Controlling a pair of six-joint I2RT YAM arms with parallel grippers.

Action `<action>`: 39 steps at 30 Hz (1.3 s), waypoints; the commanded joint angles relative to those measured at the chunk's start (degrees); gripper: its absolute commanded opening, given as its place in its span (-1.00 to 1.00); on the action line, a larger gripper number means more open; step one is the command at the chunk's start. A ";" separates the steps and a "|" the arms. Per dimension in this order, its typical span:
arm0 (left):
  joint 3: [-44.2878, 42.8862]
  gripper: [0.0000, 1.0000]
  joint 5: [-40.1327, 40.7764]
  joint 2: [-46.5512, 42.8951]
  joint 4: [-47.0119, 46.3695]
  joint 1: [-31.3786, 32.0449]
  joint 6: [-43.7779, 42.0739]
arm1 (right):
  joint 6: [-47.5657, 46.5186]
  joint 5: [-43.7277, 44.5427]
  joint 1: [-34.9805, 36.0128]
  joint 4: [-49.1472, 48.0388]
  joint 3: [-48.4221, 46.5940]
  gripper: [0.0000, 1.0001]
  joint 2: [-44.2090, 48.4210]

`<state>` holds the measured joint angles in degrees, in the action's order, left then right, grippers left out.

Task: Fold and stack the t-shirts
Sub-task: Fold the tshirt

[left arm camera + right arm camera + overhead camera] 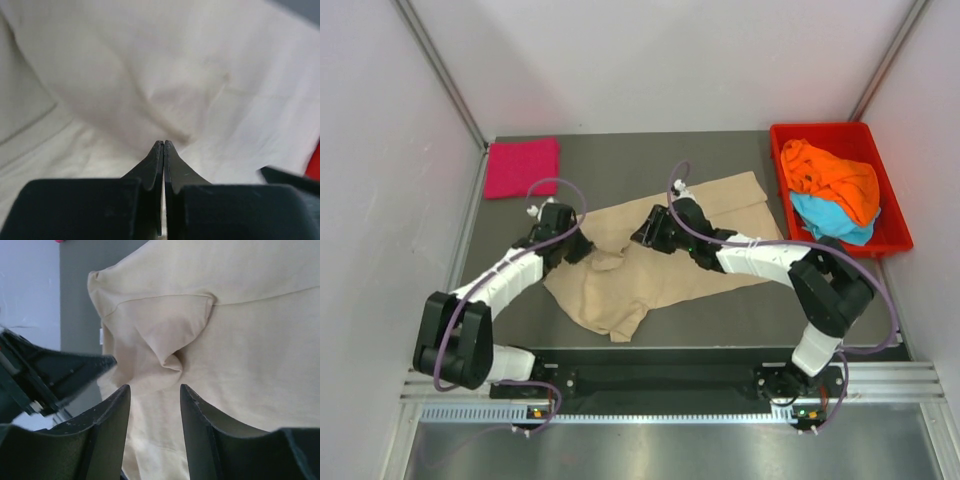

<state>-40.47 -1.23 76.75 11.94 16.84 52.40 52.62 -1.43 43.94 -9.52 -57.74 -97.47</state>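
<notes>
The beige t-shirt lies spread and rumpled in the middle of the table. My left gripper is at its left edge. In the left wrist view the jaws are pressed together, with a ridge of beige cloth running into the tips. My right gripper hovers open and empty over a bunched fold of the shirt. The magenta-pink t-shirt lies folded at the back left. The orange t-shirt and the light blue t-shirt lie crumpled in the red tray.
The red tray stands at the back right of the table. White walls close in the left, back and right sides. The left gripper's fingers show blurred at the left of the right wrist view.
</notes>
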 commanded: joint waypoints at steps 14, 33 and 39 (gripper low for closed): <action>-16.75 -0.93 -4.06 8.69 9.84 -5.88 -6.59 | 2.40 0.20 5.28 -4.45 -4.23 -0.33 -8.44; 6.36 -0.09 2.90 -3.99 2.92 4.51 5.78 | 1.61 4.95 4.40 -2.52 0.34 -0.32 -2.02; 6.37 -0.17 4.75 -1.35 1.24 5.04 6.83 | 1.35 4.95 4.31 -2.52 0.08 -0.32 -1.93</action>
<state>-34.46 1.61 74.46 17.50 21.52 57.63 54.50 2.55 48.58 -9.93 -57.39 -101.93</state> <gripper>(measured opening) 0.424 0.339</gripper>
